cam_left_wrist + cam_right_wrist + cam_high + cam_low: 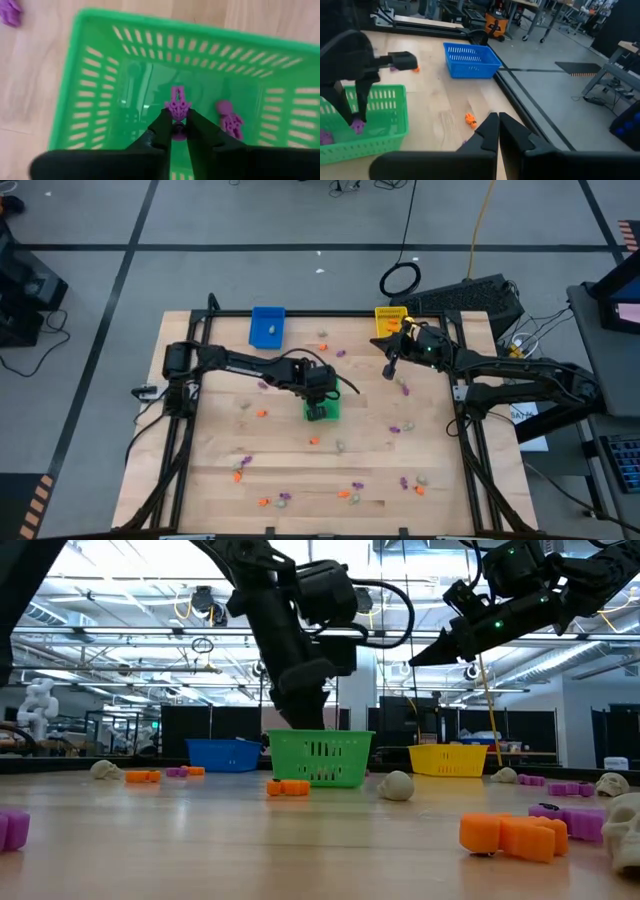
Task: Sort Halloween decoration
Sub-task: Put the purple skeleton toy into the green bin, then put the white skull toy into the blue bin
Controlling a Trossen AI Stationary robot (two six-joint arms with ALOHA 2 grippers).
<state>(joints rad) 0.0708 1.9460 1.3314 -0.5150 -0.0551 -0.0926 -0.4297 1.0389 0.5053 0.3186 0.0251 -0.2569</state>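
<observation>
purple trinket (178,106) between left claw (178,129) fingers, over green tray (90,75)

The worktop (300,470) is pale wood with a light plank grain, framed by black rails. Three slatted trays stand on it: a bright green tray (100,90), a blue tray (267,326) and a yellow tray (448,758). Both arms are black, and so are the left claw (179,131) and the right claw (498,131). The trinket between the left claw's fingers (178,107) is purple, as is another trinket lying in the green tray (229,119). Scattered trinkets are orange (515,836), purple (570,820) and pale grey-white (397,785). The floor (90,280) is grey with dark tape lines.
</observation>
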